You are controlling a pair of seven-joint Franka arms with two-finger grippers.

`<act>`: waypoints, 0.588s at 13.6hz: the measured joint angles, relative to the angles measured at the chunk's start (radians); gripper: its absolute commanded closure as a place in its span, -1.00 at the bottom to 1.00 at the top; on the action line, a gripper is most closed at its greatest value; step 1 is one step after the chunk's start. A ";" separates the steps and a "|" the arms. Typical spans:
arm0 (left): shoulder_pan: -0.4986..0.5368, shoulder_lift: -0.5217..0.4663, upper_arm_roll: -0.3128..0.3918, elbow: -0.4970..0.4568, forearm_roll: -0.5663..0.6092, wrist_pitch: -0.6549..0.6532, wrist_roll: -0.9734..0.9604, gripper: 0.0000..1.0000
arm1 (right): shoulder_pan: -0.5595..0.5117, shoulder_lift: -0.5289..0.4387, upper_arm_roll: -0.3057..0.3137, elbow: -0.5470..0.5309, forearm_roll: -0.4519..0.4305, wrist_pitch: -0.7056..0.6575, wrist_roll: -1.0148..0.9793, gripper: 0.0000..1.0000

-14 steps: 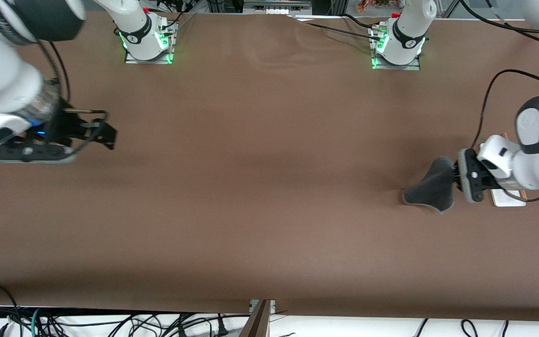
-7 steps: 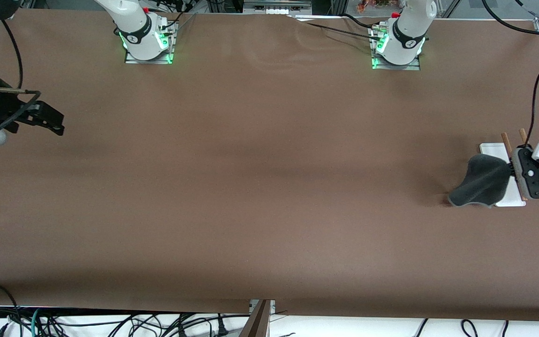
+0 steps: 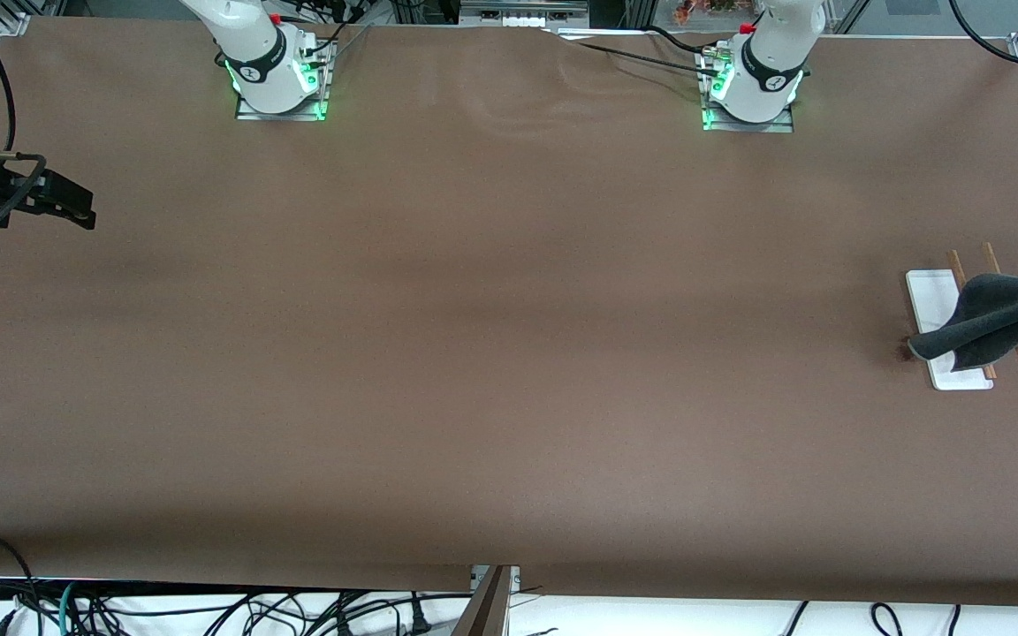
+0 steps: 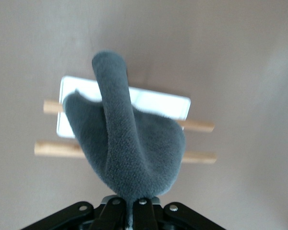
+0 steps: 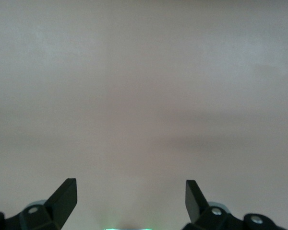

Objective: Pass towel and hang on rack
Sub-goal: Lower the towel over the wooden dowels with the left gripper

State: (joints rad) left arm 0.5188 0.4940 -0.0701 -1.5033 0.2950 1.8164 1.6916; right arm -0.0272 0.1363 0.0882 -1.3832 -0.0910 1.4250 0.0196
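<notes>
- Since half a second ago, both of my arms have drawn outward: my left fingers (image 4: pixel 129 211) have carried the towel (image 3: pixel 986 322) from beside the rack (image 3: pixel 938 300) to over it, and my right fingers (image 3: pixel 63 205) have pulled back toward the right arm's end of the desk (image 3: pixel 509 353).
- Left fingers: pinched on one end of the towel, grey side showing; the cloth hangs over the rack's white base and two wooden rods (image 4: pixel 197 126).
- Whether the towel touches the rods, I cannot tell.
- Rack: stands on the desk at the left arm's end.
- Right fingers: spread wide, holding nothing, over bare desk; this arm waits.
</notes>
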 measured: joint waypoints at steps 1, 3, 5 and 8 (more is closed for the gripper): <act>0.025 0.014 0.000 0.000 0.000 0.018 0.021 1.00 | 0.000 -0.003 0.003 -0.006 0.000 -0.001 0.000 -1.00; 0.064 0.044 0.000 0.001 0.000 0.065 0.047 1.00 | 0.001 -0.003 0.004 -0.017 0.000 -0.002 0.000 -1.00; 0.092 0.068 -0.001 0.002 0.000 0.100 0.066 1.00 | 0.001 -0.003 0.004 -0.026 0.000 -0.002 -0.001 -1.00; 0.123 0.103 -0.002 0.010 0.000 0.133 0.069 1.00 | -0.001 -0.005 -0.004 -0.026 0.000 0.001 -0.002 -1.00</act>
State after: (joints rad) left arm 0.6415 0.5973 -0.0719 -1.4929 0.2950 1.9493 1.7605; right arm -0.0279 0.1312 0.0841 -1.4094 -0.0909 1.4259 0.0174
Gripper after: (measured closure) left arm 0.974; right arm 0.000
